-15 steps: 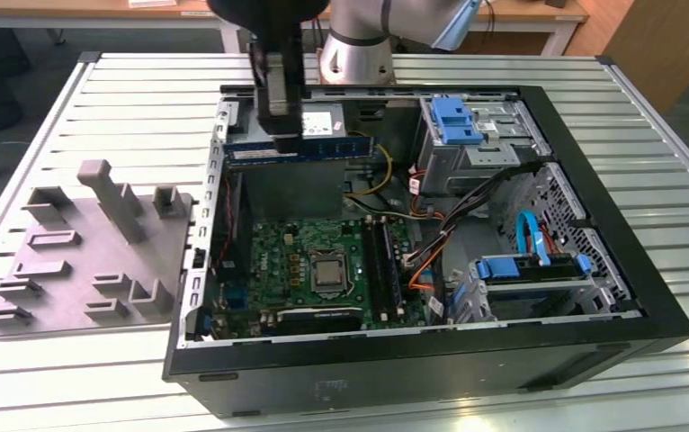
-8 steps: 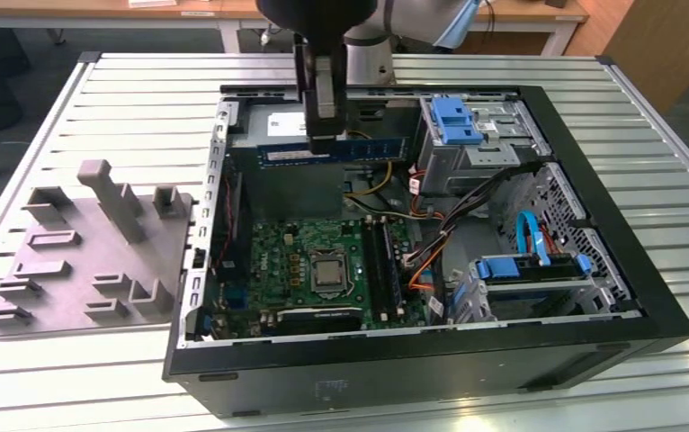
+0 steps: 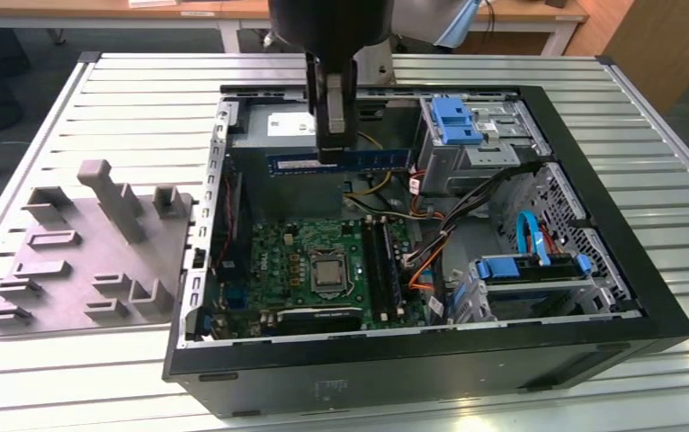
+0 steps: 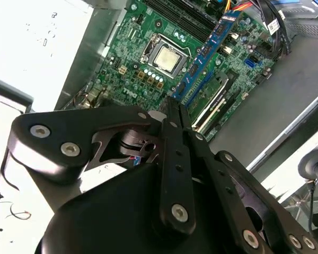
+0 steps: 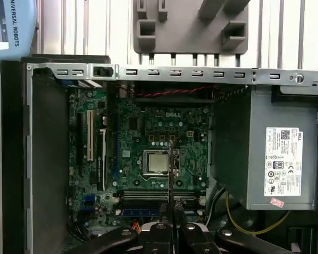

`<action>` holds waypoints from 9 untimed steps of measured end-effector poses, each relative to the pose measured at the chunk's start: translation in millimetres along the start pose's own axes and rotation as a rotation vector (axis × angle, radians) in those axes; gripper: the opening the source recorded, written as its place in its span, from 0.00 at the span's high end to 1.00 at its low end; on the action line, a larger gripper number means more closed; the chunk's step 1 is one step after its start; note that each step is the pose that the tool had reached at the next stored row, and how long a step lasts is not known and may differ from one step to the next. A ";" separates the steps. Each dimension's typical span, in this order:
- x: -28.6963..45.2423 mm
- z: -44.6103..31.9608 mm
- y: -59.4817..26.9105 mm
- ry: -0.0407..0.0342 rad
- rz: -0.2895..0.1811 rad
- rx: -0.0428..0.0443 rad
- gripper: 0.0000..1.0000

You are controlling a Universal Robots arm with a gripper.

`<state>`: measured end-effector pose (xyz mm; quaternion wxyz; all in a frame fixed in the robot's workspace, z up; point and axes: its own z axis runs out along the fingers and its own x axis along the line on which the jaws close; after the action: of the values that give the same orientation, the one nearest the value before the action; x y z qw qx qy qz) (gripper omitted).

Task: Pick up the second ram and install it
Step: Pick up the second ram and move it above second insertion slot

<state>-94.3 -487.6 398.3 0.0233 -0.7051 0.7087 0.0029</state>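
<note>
- The ram [image 3: 375,161] is clamped between the fingers of the gripper [image 3: 333,153], upper centre of the exterior view, raised above the open case [image 3: 441,355].
- It is gripped near its middle, with about as much board left out to each side; a tilt or a slip in the fingers is risked under any push.
- It is seen lying across the frame while the slots [image 3: 379,256] run up and down it; unless that is corrected, the notch is missed and the contacts are jammed.
- The cables [image 3: 423,256] just beside the slots could be snagged on a descent.
</note>
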 end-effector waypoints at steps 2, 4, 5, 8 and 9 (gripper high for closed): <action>0.1 3.6 -0.5 0.0003 0.008 0.0001 0.87; 0.3 7.3 -1.3 0.0005 0.015 0.0003 0.87; 0.3 9.1 -1.6 0.0005 0.018 0.0003 0.87; 0.5 14.5 -1.9 0.0009 0.029 0.0001 0.87; 0.6 16.5 -1.8 0.0011 0.034 0.0000 0.87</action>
<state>-92.0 -487.6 381.9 0.0228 -0.6928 0.7207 0.0029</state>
